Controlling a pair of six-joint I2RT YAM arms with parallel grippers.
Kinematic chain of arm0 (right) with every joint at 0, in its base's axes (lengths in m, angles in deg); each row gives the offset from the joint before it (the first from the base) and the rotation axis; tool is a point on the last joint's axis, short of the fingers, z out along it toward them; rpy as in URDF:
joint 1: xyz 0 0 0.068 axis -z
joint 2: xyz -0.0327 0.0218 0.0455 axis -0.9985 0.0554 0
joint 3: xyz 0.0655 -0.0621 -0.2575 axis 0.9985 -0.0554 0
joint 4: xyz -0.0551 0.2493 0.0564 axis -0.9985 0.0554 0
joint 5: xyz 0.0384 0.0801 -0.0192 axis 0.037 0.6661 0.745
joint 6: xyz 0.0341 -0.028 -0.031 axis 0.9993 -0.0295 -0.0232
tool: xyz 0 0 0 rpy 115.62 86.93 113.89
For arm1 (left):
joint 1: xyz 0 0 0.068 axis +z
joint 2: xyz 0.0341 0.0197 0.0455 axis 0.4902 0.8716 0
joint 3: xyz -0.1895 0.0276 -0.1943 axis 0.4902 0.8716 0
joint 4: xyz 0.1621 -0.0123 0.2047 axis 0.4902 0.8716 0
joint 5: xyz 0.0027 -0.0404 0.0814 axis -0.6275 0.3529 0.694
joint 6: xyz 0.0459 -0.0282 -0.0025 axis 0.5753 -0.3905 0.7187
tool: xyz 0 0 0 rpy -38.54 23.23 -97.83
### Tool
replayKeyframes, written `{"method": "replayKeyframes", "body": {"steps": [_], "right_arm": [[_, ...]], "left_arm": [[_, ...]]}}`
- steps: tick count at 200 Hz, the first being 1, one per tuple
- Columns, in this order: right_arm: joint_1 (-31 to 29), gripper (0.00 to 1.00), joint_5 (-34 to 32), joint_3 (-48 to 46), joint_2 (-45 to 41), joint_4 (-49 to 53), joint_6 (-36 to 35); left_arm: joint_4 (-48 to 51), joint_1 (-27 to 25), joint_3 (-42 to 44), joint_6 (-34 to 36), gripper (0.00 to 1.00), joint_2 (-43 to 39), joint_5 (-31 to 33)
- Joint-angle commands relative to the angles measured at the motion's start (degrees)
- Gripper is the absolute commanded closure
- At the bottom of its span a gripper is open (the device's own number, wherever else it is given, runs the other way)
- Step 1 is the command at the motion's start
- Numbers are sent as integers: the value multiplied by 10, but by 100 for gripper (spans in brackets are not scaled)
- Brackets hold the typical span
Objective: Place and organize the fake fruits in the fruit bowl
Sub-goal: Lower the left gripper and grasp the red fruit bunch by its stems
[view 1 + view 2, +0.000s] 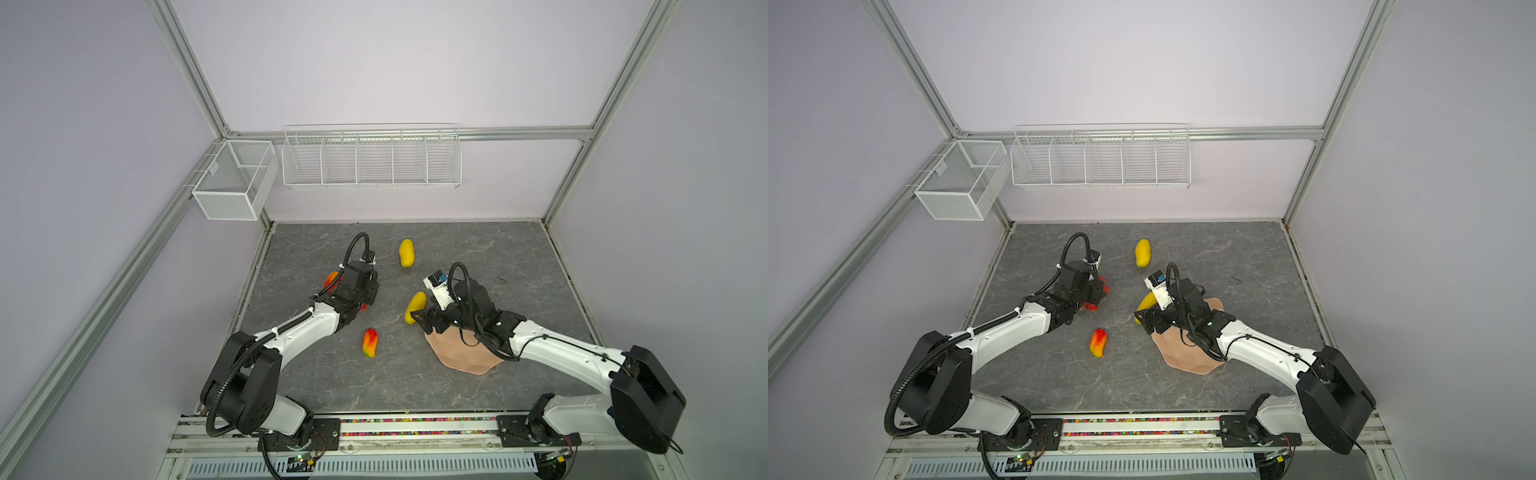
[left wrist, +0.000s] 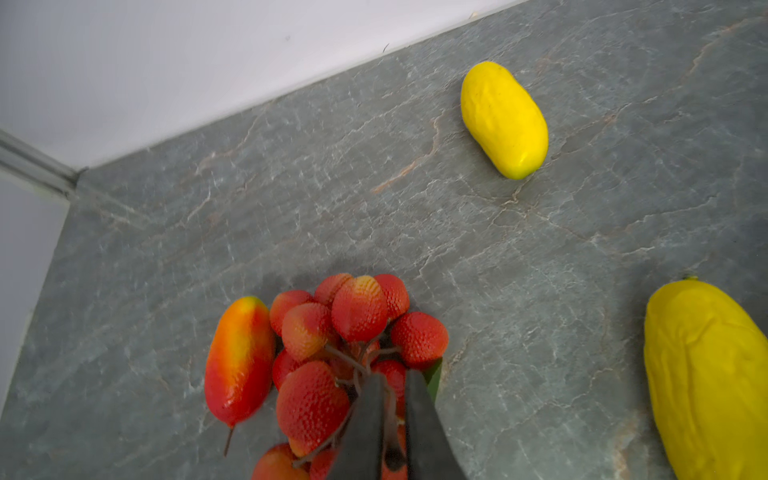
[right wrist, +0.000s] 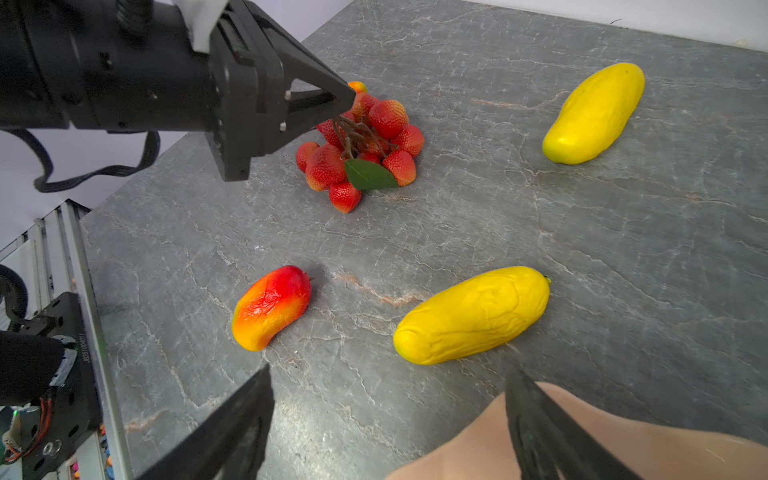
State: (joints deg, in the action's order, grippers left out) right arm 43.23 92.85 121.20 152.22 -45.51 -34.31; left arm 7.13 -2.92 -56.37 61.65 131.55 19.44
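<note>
On the left of the grey marbled table, a red-orange fruit lies just beside the left side of the bunch of small red lychees, far from the robot's base. The left gripper reaches down onto that bunch with its jaws clenched on the brown stem, while the bunch rests on the table with a green leaf showing at its right edge. Nearer and a little to the right, the second red-orange fruit lies alone in the open stretch between the two arms. Right of the middle, one yellow fruit lies at the far side of the table, well apart from everything else. The second yellow fruit lies nearer, just beyond the right gripper, whose jaws are released and spread wide above the table, one finger over the rim of the fruit bowl. The peach-pink bowl sits on the near right under the right arm's wrist, and all five fruits lie outside it.
</note>
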Motion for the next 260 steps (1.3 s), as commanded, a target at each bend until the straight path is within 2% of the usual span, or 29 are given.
{"method": "replayKeyframes", "body": {"steps": [1,35,76,85,105,118,153,172,224,260], "right_arm": [[4,12,-31,-15,-40,17,-11],[10,12,-60,-49,-98,29,-6],[13,12,-83,-77,-175,62,5],[13,12,-87,-87,-191,65,7],[14,12,-85,-98,-207,77,11],[14,12,-71,-98,-207,81,13],[14,12,-40,-84,-166,76,15],[14,12,-30,-76,-147,64,12],[14,12,-28,-66,-122,55,9],[14,12,-25,-66,-113,51,8]], "left_arm": [[-35,-2,-25,23,92,-15,-19],[-33,-2,-43,16,97,-41,-34],[9,-4,-55,-1,99,-85,-64],[25,-4,-57,-8,94,-85,-66],[85,-3,-66,-20,75,-58,-48],[121,-3,-74,-30,67,-30,-40],[234,-3,-148,-79,67,61,-8],[251,-3,-177,-80,66,97,-6],[295,-3,-228,-92,69,155,32],[319,-4,-221,-113,69,143,48]]}}
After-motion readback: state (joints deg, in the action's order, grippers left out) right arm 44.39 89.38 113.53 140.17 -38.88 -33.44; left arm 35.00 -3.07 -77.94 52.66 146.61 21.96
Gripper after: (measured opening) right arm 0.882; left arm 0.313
